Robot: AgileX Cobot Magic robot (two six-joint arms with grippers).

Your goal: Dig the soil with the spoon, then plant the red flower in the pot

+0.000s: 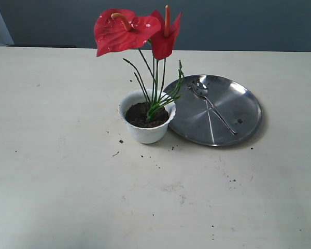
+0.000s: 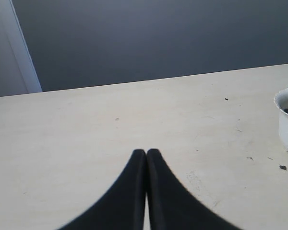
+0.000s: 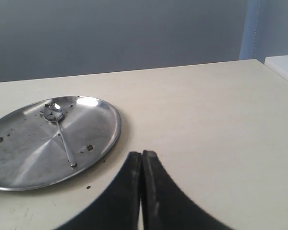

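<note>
Since the red flower point(image 1: 129, 31) stands upright with its green stems running down into the soil point(image 1: 136, 115) inside the pot point(image 1: 145, 134), we judge the task to be all but finished. The planting looks done. The spoon point(image 1: 213, 108) lies put down on the steel plate point(image 1: 246, 111) just to the right of the pot, with its bowl toward the far rim and its handle toward the near one. Dark crumbs point(image 1: 121, 141) dot the table point(image 1: 67, 181) in front of the pot, and a few specks lie on the plate as well, which fits digging that is over. We see nothing left to do.

We find the left gripper point(image 2: 146, 151) empty, its two fingers pressed flat together above bare table, with the pot off to one side of it. The right gripper point(image 3: 142, 153) is likewise closed on nothing, well above the table near the plate.

Several things escape us. Neither arm shows in the exterior view, so we cannot place the grippers there. We cannot tell how deep the stems sit, because the soil hides their bound base. The left wrist view cuts the pot off at the picture's edge. We also cannot say whether the plate's rim touches the pot or only lies close beside it.
</note>
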